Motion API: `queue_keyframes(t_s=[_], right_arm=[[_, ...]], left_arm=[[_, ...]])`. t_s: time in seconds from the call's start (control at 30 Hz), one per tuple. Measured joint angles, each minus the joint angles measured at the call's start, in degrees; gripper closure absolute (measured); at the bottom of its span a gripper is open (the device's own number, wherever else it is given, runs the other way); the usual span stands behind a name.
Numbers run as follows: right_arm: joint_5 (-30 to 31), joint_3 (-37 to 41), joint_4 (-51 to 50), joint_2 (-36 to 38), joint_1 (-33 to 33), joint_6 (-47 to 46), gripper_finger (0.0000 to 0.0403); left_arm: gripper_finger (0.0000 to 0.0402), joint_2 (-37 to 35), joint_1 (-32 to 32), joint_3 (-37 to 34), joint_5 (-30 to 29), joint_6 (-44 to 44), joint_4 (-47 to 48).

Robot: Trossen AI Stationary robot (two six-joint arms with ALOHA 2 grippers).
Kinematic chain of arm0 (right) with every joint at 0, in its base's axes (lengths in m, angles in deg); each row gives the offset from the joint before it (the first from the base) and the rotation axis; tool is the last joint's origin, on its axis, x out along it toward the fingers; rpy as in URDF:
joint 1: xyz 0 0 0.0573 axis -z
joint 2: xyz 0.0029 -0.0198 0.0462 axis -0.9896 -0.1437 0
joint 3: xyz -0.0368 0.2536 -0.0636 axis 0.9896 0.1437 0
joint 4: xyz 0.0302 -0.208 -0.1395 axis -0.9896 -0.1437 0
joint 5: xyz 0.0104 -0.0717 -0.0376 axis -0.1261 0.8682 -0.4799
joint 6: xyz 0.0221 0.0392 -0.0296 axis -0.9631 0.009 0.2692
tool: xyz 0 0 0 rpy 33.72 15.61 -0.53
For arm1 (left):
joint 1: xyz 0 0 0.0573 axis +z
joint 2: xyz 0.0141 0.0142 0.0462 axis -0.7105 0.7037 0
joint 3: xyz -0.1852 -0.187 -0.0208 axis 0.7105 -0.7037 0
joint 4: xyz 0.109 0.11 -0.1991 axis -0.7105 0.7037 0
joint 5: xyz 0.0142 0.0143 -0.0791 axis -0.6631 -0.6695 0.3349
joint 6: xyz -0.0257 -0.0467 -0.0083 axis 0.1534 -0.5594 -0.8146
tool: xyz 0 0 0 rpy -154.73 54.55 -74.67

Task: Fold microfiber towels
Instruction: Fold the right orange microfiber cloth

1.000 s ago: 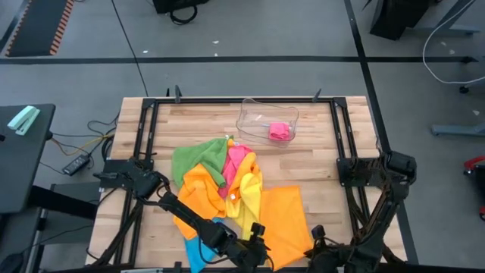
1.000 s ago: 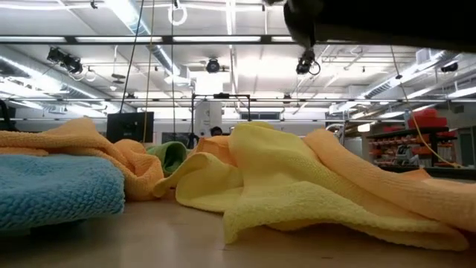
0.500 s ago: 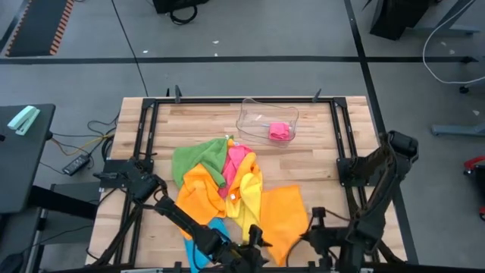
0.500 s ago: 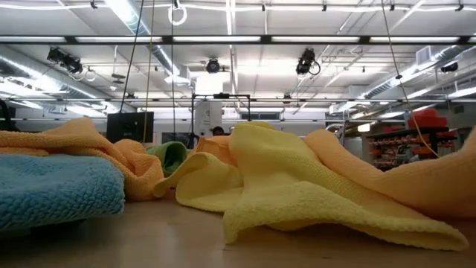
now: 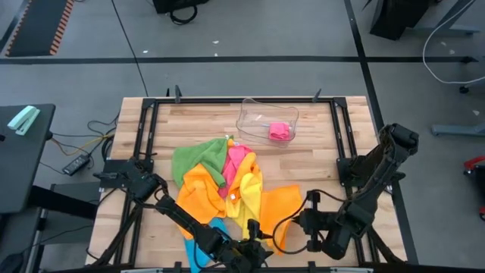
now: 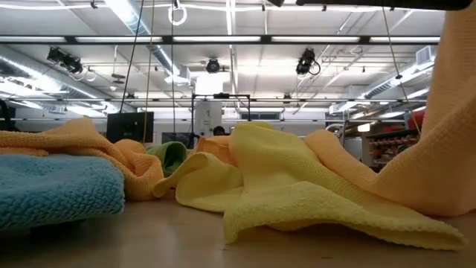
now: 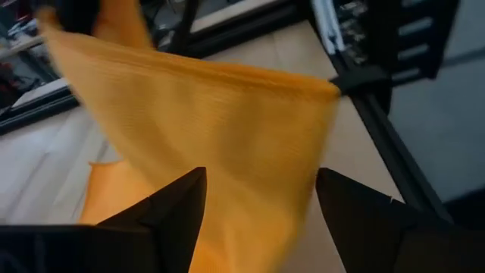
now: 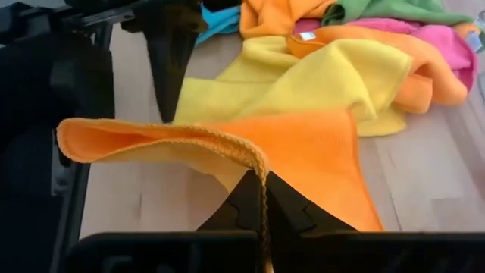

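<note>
- lifting one edge of the orange towel (image 5: 286, 208), the right gripper (image 5: 309, 221) is clenched on it near the table's near right; the cloth's long axis now rises steeply from the wood.
- left gripper (image 5: 254, 241) hangs released (fingers wide) just beside it.
- a second ago the towel lay flat.
- other towels (image 5: 216, 178) are heaped centre-left.

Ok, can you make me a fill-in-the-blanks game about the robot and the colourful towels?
1. The right gripper is pinching the edge of the ____ towel.
2. The folded towel inside the clear plastic tray is ____.
3. The left gripper has its fingers ____.
4. In the low view, the towel nearest the camera on the left is ____.

Missing words: orange, pink, open, blue
</note>
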Motion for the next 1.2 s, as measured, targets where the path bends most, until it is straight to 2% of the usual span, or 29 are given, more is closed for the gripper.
queue_keyframes(t_s=[0.3,0.47,0.67,1.2], right_arm=[[-0.44,-0.02,-0.09,-0.13,0.09,0.09,0.0391],[-0.12,-0.02,-0.16,-0.13,0.44,0.57,0.0391],[0.02,-0.02,-0.15,-0.13,1.78,1.42,0.0391],[0.07,-0.04,0.18,-0.13,3.63,2.68,0.0391]], left_arm=[[0.0143,0.00,0.15,0.00,-0.26,-3.06,-4.08],[0.0143,0.00,-1.34,0.00,-5.91,-0.26,-4.16],[0.0143,0.01,-2.35,0.00,-7.95,-0.08,-4.29],[0.0144,1.73,0.11,0.00,-6.63,-4.52,-3.57]])
